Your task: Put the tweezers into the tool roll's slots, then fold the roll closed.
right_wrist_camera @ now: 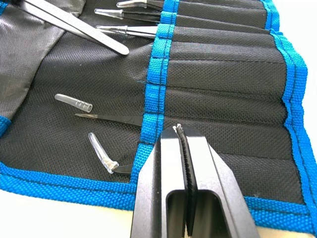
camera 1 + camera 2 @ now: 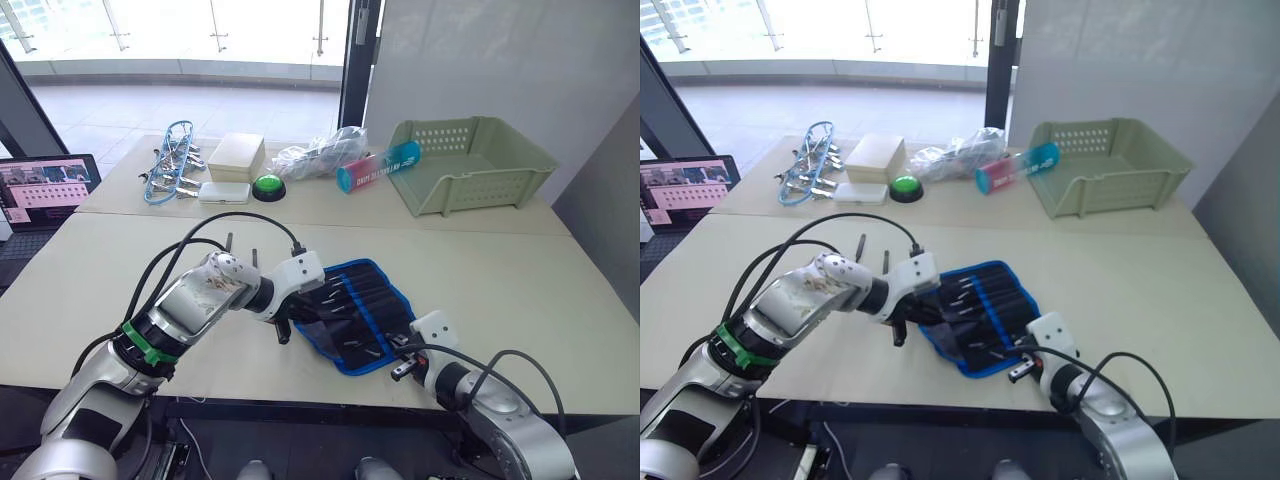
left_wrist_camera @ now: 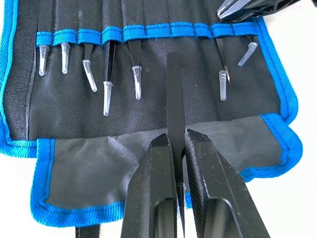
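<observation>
Tweezers (image 3: 175,99) clamped in left hand (image 3: 177,148)

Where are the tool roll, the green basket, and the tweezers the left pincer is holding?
tool roll (image 2: 372,300): left eye view, on its black inner face.
green basket (image 2: 470,190): left eye view, on its front wall.
tweezers in left pincer (image 3: 175,99): left wrist view, on the dark shaft above the fingers.

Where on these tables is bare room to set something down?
Free: the near table right of the tool roll, and its left stretch beside the laptop. Crowded: the far table, from the clamps bundle to the green basket.
</observation>
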